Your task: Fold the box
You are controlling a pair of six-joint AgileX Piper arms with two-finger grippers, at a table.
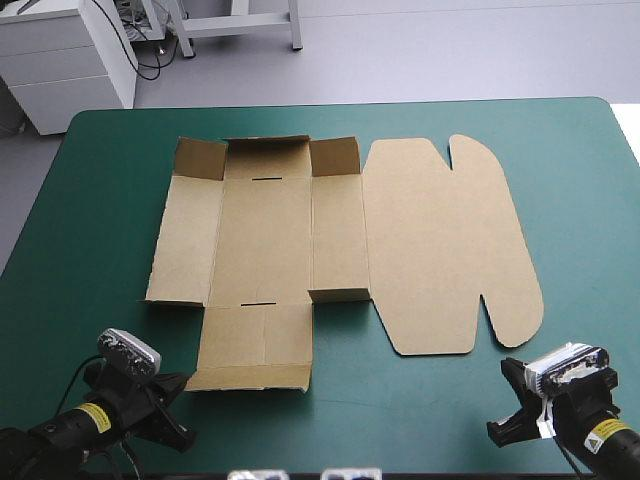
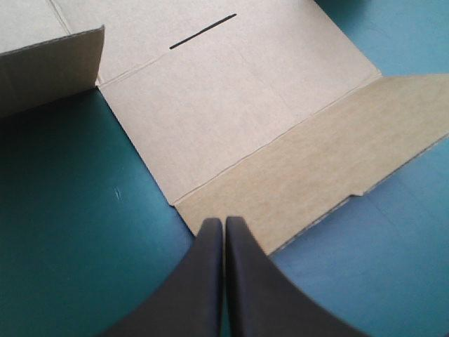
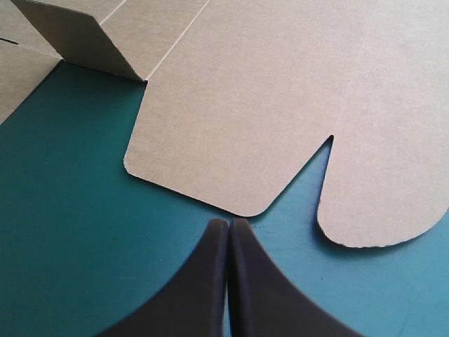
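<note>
Teal-green table cover [image 1: 90, 200]: bears one cut sheet of brown board, the box [image 1: 430, 240], mid-table, lying open, corner tabs slightly raised. Likely light, stiff, hinging at its creases; best taken by the near end flap [image 1: 250, 350]. Left gripper [image 2: 224, 223], right gripper [image 3: 229, 223]: fingers pressed together, empty, at the sheet's near edge.

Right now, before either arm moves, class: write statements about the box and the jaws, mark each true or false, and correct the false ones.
1. The box lies spread open on the teal-green cover. True.
2. The left jaws grip the near flap. False: they are shut on nothing, with the flap just ahead of them.
3. The right jaws are shut. True.
4. The rounded lid panel lies on the left arm's side. False: it lies on the right arm's side.
</note>
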